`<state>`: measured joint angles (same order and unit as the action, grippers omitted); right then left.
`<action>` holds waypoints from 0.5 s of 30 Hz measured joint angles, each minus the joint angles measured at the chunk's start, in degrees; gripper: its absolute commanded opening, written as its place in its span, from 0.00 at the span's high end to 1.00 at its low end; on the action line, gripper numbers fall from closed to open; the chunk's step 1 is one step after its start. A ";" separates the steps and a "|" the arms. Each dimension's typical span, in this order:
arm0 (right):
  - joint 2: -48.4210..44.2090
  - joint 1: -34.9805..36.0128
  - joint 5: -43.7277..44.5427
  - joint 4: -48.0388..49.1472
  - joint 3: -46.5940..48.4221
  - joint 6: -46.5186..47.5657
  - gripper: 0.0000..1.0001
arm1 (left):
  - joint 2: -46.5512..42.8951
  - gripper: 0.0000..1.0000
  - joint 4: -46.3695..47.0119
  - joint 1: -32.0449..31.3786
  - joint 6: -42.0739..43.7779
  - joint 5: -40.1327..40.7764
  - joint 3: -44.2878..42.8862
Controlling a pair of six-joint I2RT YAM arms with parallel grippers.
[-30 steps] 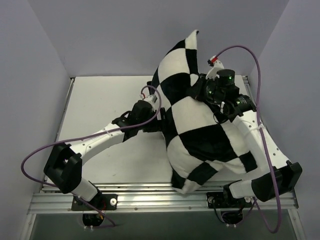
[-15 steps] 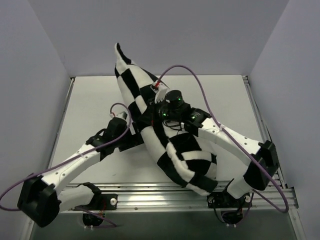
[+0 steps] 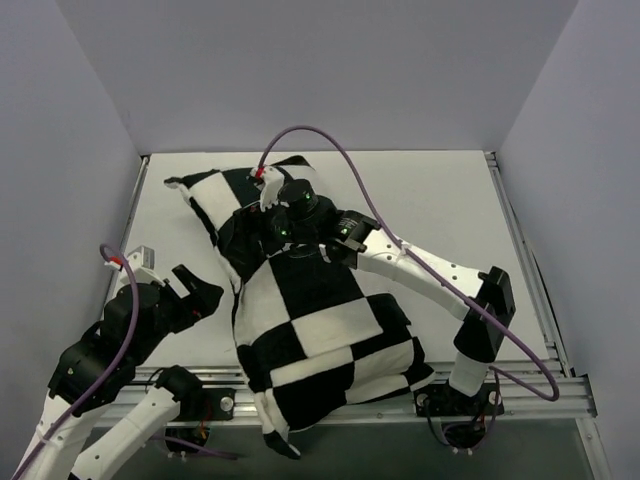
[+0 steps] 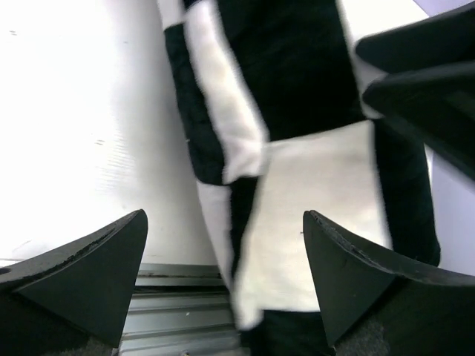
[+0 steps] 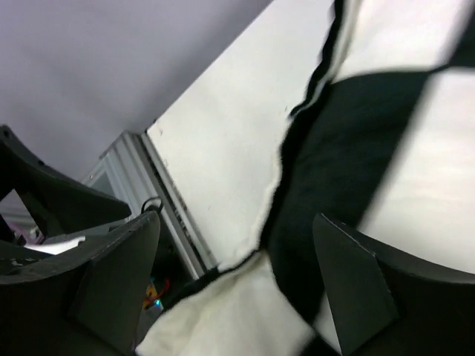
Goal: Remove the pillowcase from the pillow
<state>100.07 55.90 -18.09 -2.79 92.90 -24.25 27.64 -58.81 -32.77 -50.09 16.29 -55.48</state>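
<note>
Checkered pillowcase (image 3: 320,320) laid on the table (image 3: 440,200), both grippers with jaws apart.
The limp pillowcase is stretched from the far left to the near rail (image 3: 555,408), which is overhung. The right gripper (image 5: 236,219) is placed above its far part; the left gripper (image 4: 224,215) is seen at the near left, beside the fabric, nothing clamped.

The pillowcase (image 4: 297,193) blurs in both wrist views; overhead, the right gripper (image 5: 236,215) hides under its wrist (image 3: 292,212).

2 white arms (image 3: 425,270), black joints (image 3: 484,318), purple cables (image 3: 300,128).
</note>
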 measured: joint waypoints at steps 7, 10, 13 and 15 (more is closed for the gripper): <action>-7.15 -1.79 11.37 -4.76 -0.02 3.34 0.05 | 4.46 0.06 -3.43 0.00 2.89 2.38 -4.00; -14.23 -4.98 14.36 -5.77 -7.58 3.32 0.04 | 9.79 0.06 -1.70 0.02 4.35 1.18 -3.80; -21.62 -8.90 15.82 -6.32 -17.18 3.23 0.03 | 15.28 0.06 2.73 0.15 5.27 -0.94 -2.08; -26.25 -10.27 15.80 -7.17 -23.91 3.15 0.03 | 18.69 0.06 6.32 0.26 5.46 -2.73 -0.28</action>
<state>73.82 45.63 -2.28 -9.96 68.99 -21.10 46.33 -52.49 -32.51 -44.62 13.56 -55.77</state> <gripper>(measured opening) 0.970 0.941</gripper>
